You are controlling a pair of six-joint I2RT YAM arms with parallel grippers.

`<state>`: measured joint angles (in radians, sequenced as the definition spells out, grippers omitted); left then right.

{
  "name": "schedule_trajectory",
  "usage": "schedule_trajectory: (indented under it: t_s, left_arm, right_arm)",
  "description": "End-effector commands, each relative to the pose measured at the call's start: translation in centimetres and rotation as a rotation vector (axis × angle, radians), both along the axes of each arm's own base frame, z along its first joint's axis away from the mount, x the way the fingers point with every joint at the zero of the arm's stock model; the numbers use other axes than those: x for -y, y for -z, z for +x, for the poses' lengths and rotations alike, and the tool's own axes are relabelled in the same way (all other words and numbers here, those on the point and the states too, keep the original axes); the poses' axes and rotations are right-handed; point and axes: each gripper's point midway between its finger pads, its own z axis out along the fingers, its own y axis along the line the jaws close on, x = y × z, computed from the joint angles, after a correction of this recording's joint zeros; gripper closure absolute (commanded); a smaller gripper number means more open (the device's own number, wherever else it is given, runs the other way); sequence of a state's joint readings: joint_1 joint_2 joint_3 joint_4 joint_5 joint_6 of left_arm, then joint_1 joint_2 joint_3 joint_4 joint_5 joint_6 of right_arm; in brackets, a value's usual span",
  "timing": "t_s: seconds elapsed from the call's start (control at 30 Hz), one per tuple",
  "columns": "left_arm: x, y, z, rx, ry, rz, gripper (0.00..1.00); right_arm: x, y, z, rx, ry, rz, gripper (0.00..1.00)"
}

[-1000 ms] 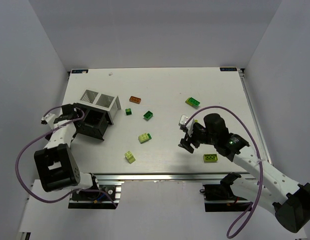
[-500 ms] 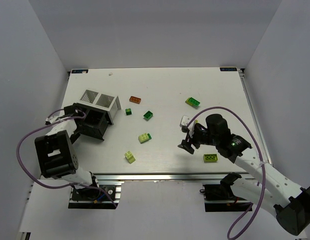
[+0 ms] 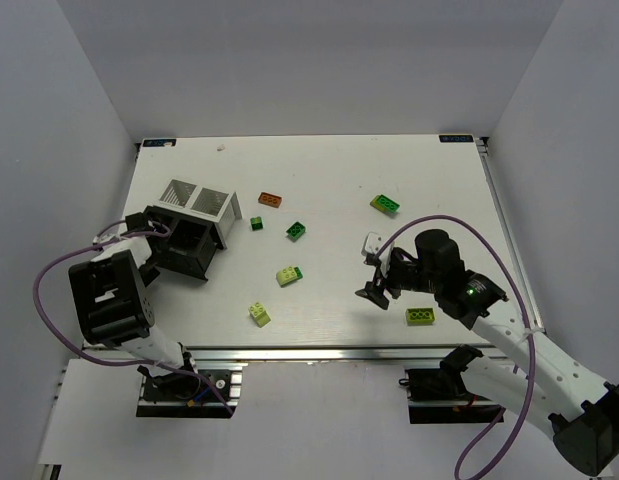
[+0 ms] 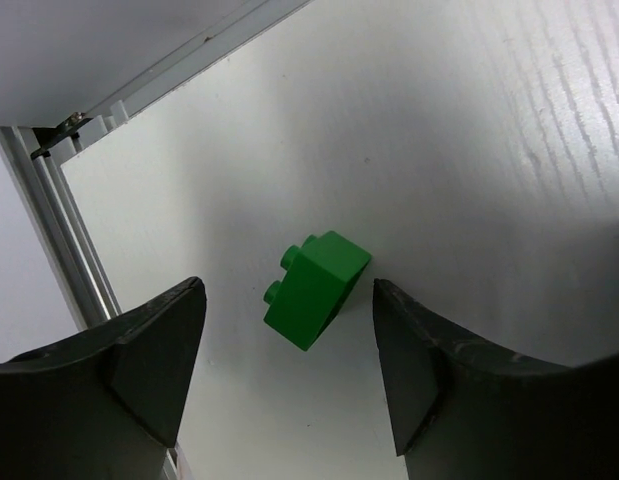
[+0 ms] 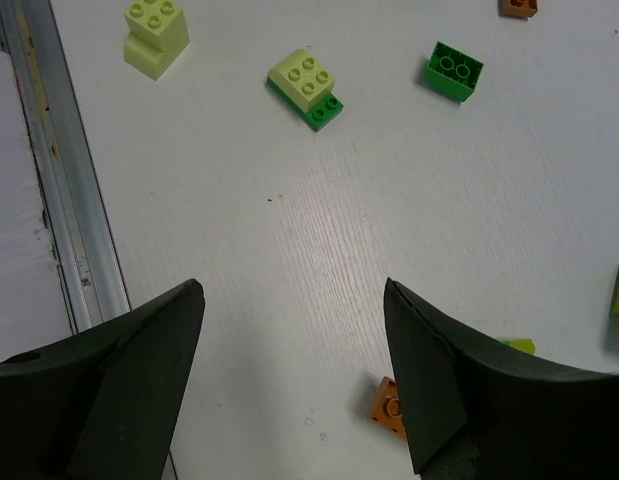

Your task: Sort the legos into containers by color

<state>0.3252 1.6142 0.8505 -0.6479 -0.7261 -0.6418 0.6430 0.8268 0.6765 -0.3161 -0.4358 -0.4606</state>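
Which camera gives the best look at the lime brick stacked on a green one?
Right wrist view: the lime-on-green stack is close, studs distinct. The top view shows it small, mid-table; the left wrist view misses it.

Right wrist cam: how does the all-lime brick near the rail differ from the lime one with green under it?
The all-lime brick is one colour throughout; the two-tone brick has a lime four-stud top on a dark green base whose two studs stick out. The all-lime brick lies closer to the edge rail; the two-tone brick sits further in on the table. Both stand studs up and lie loose.
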Motion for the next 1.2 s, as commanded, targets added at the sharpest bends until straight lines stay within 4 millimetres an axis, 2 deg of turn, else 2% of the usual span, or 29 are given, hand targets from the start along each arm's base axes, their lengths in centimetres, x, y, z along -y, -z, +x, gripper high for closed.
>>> schedule_trajectory:
  t_s: [0.0,0.3,0.43,0.67,0.9,1.17]
  left_arm:
    - [-0.1,0.2,1.3,0.038,0.021,-0.037,0.24]
    - [1.0,1.3,1.9,0.084,0.06,-0.128,0.34]
    - [1.2,1.4,2.0,0.096,0.067,-0.142,0.45]
    - [1.6,1.5,2.1,0.118,0.071,-0.168,0.54]
    - [1.9,-0.2,2.5,0.195,0.063,-0.168,0.72]
    - [1.5,-4.6,1.1,0.275,-0.072,-0.095,0.71]
  right_arm:
    - [-0.3,-0.6,-0.5,0.017,-0.034,0.02,0.22]
    - [-0.4,-1.0,-0.8,0.02,-0.045,0.031,0.22]
    - [-0.4,-1.0,-0.8,0.023,-0.045,0.032,0.22]
    - [-0.3,-1.0,-0.8,0.023,-0.044,0.031,0.22]
    - [-0.3,-1.5,-0.9,0.037,-0.043,0.042,0.22]
    - [-0.2,-2.3,-1.2,0.059,-0.054,0.062,0.21]
